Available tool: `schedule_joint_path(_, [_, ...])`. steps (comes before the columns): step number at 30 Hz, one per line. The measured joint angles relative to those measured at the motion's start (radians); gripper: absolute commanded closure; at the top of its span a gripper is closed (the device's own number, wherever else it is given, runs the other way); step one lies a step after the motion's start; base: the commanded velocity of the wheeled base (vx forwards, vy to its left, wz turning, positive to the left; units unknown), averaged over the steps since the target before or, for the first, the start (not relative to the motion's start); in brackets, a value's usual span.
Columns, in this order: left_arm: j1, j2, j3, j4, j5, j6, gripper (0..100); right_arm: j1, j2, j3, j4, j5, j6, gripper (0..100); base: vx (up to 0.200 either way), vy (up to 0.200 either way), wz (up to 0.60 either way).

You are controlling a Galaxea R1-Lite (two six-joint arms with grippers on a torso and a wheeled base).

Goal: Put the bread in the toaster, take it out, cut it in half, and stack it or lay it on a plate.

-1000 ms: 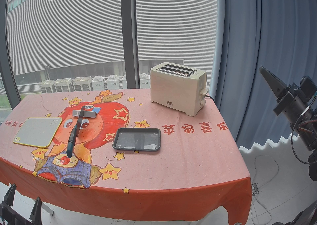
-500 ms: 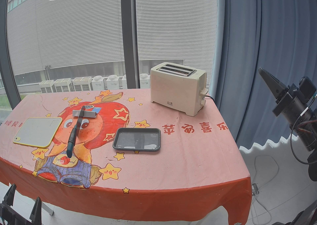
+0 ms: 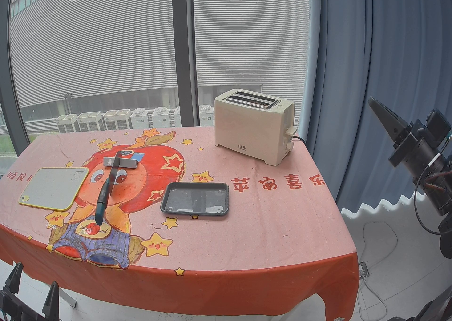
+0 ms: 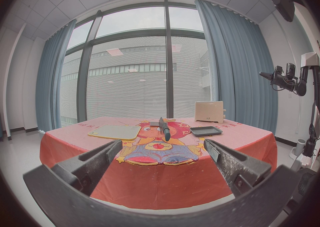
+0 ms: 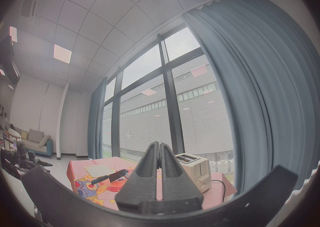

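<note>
A cream two-slot toaster [image 3: 254, 124] stands at the table's back right, its slots dark from above. In front of it lies a dark rectangular tray plate [image 3: 195, 198]. A pale cutting board [image 3: 53, 188] with a yellow rim sits at the left. A black-handled knife [image 3: 106, 188] lies beside the board, its blade on a small rest [image 3: 121, 162]. My right gripper [image 3: 383, 115] hangs shut in the air right of the table, beyond the toaster. My left gripper [image 4: 162, 146] stands open and empty, low in front of the table's near left edge [image 3: 33, 286].
The table carries an orange cartoon cloth [image 3: 263, 223] that hangs over its front edge. Blue curtains [image 3: 376, 53] and a window stand behind. The toaster's cord [image 3: 301, 140] runs off the back right corner. Cables lie on the floor [image 3: 376, 260] at the right.
My right gripper has edged slightly down and to the left. Nothing on the table has moved.
</note>
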Motion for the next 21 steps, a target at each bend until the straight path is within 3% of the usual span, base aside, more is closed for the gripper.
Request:
schedule_joint_path(9, [0.0,0.0,0.0,0.0,0.0,0.0,0,0.004,0.003,0.007,0.02,-0.001,0.001,100,0.0,0.0,0.0])
schedule_joint_path(17, [0.0,0.0,0.0,0.0,0.0,0.0,0,0.005,-0.017,0.014,0.236,-0.007,0.005,100,0.0,0.0,0.0])
schedule_joint_path(21, [0.0,0.0,0.0,0.0,0.0,0.0,0,0.008,-0.04,0.016,0.286,-0.011,0.006,100,0.0,0.0,0.0])
